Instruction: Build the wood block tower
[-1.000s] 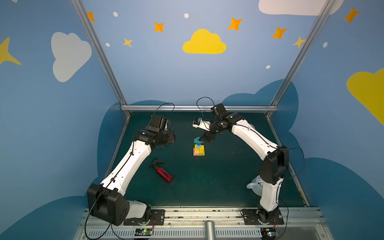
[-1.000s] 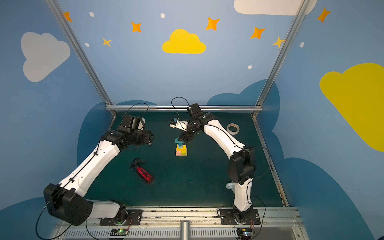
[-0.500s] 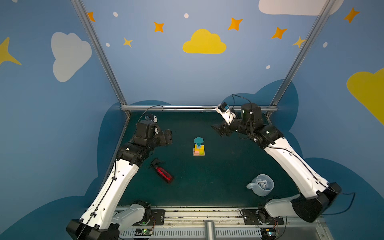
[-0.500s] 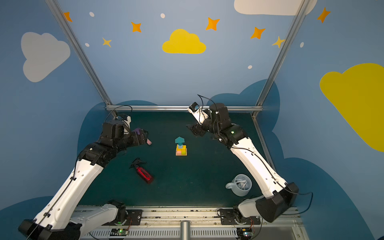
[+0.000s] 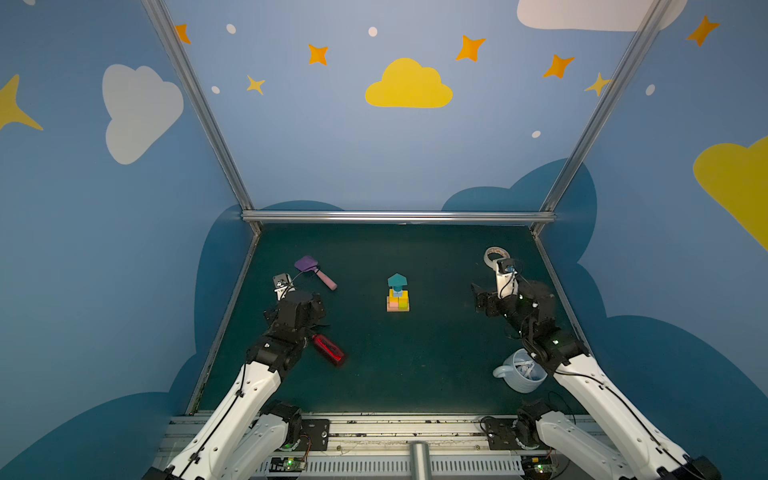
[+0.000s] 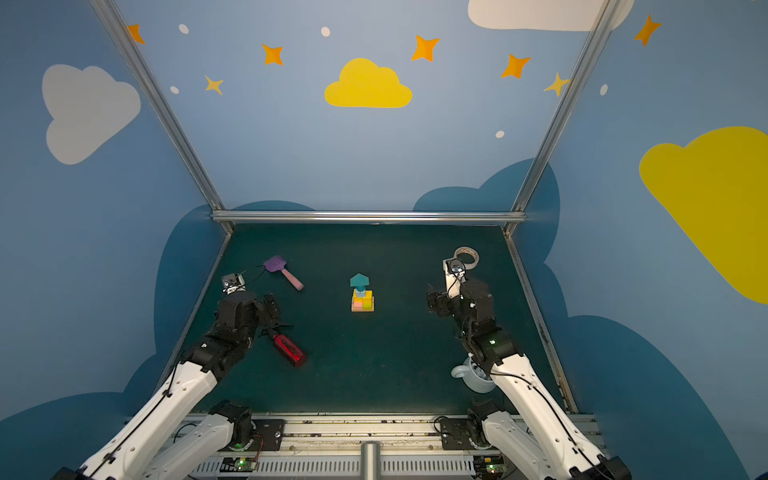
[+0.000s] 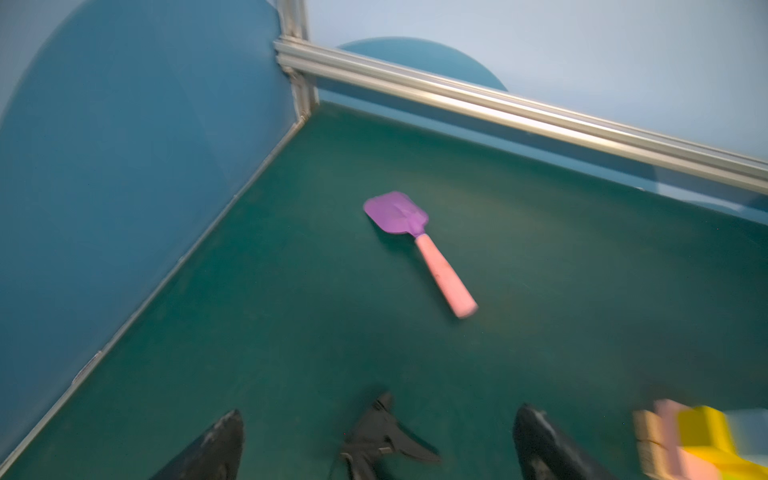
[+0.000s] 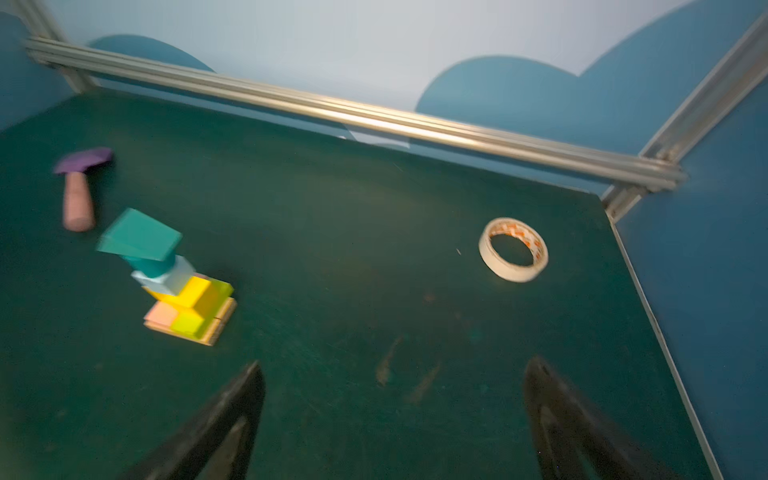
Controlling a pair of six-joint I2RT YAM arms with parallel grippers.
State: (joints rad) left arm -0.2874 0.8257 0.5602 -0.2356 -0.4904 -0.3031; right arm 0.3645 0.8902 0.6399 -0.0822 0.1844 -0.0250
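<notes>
The right gripper (image 8: 395,365) is no longer at the stack. Both arms are now drawn back to opposite sides of the table (image 5: 415,374). Its jaws stand wide apart and empty, and so do those of the left gripper (image 7: 380,413). I'd judge the build finished. The tower (image 5: 397,295) stands alone mid-table, well apart from both grippers, stepped from a tan base through pink, lime, yellow and pale blue up to the teal house-shaped top (image 5: 397,280), and it looks upright.

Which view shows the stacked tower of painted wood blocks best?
Right wrist view: the tower of painted wood blocks appears large, its layers distinct, though slightly blurred. Both top views show it whole but tiny. The left wrist view catches only a blurred corner.
</notes>
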